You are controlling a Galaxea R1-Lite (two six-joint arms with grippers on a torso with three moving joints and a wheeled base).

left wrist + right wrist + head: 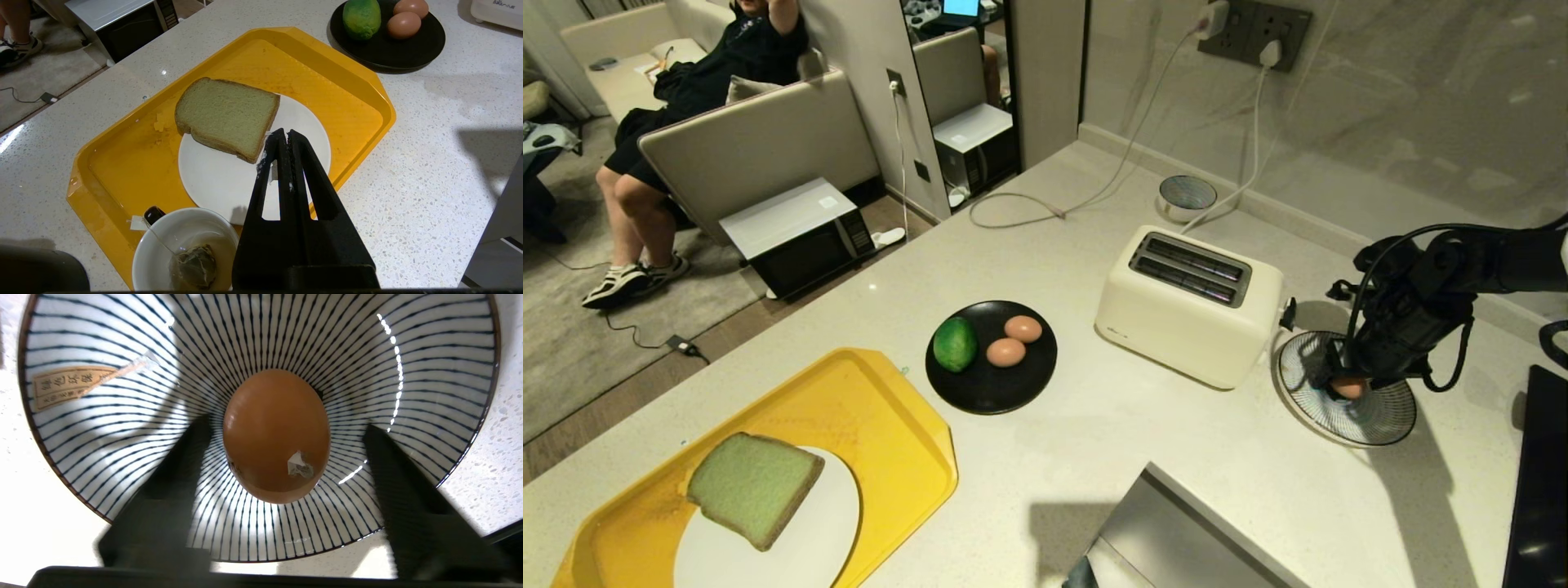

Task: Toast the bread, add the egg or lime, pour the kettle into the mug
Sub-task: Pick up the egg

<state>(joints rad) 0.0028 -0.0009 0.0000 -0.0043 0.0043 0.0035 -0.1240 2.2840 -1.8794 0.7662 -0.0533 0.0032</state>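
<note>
1. Head view: the right gripper (1349, 382) reaches down into the striped bowl (1380, 416) beside the toaster (1188, 304), over an egg (1349, 386).
2. Left wrist view: the left gripper (284, 134) hangs with fingers together above the white plate (216, 183); the bread (226, 116) lies partly on it.
3. Right wrist view: the fingers (184, 457) stand apart either side of the egg, seemingly not touching it.

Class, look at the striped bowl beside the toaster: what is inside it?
One brown egg lies at the centre of the striped bowl, between the right claw's open fingers, with a paper label stuck to the inner wall. The bowl's floor beneath the egg is covered.
</note>
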